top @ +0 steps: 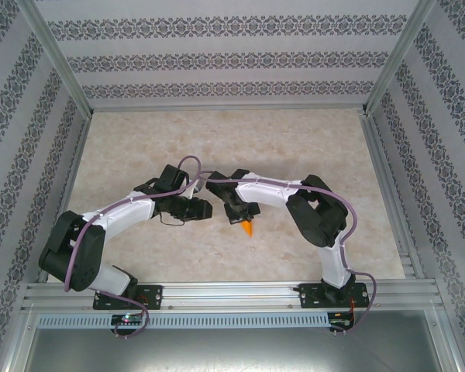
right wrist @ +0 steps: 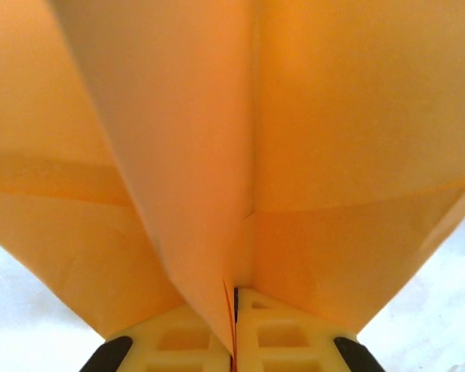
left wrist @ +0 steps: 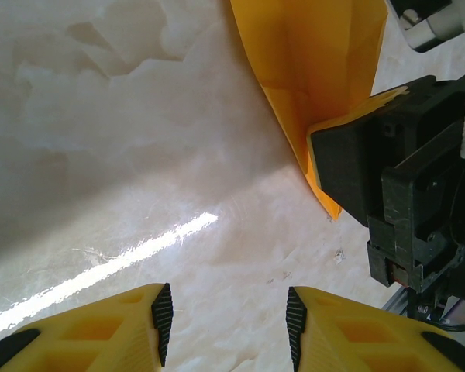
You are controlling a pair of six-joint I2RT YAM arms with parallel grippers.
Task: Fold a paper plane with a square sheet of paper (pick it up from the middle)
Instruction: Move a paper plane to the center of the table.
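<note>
We see right jaws shut on the paper plane [right wrist: 294, 116], left jaws half open, empty at its 9 o'clock; thin pinch may slip, dropping it.

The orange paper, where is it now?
The folded orange paper sheet is central in the top view, pinched between the right arm's yellow fingers, beside the left arm's open fingers.

Beige marbled table [top: 217, 139] seen mid-frame, enclosed by patterned wallpaper panels [top: 232, 54]; aluminium rail [top: 232, 293] mounted across the lower frame.
</note>
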